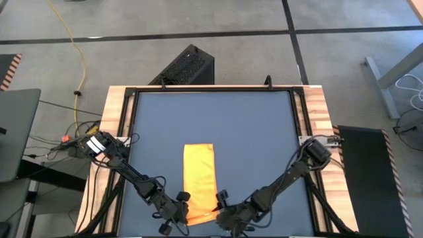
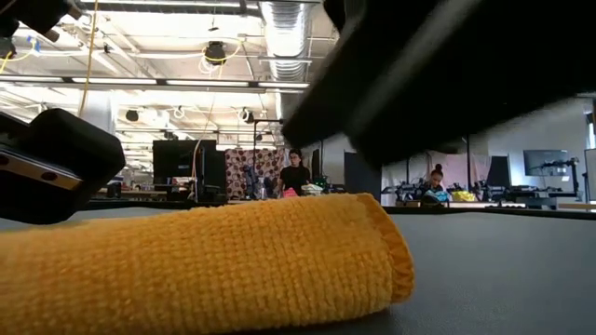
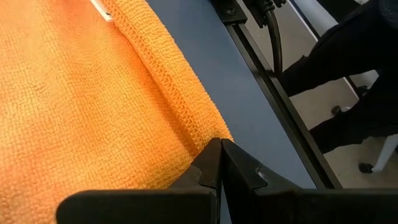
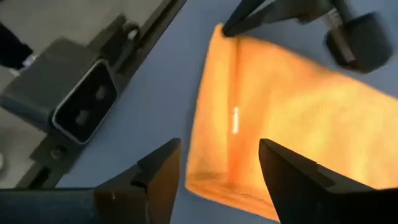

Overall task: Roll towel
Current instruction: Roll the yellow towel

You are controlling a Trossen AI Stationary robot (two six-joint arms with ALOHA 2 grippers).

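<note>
Seen from above, a dark blue table [image 1: 211,119] with a pale wooden frame fills the middle. At its left edge the left arm reaches in toward the near side of the table. The left claw [image 1: 177,206] sits at the near left corner of the towel [image 1: 198,178], its fingers [image 3: 214,165] clenched tight together with their tips at the cloth's stitched edge; whether a fold of cloth is pinched between them cannot be told.

The towel is a bright yellow-orange cloth folded into a narrow strip, lying flat on the table just left of centre, its long sides running from the near edge toward the middle of the table. From table height its near end shows as a thick, rounded fold with a hemmed edge.

To the right, the right claw [image 1: 223,201] hovers at the towel's near right corner. Its two fingers [image 4: 158,171] stand wide apart, released, straddling the corner of the cloth without gripping it. The right arm runs back to the table's right edge.

Beyond the table, two people stand far off in the room, among desks and screens.
</note>
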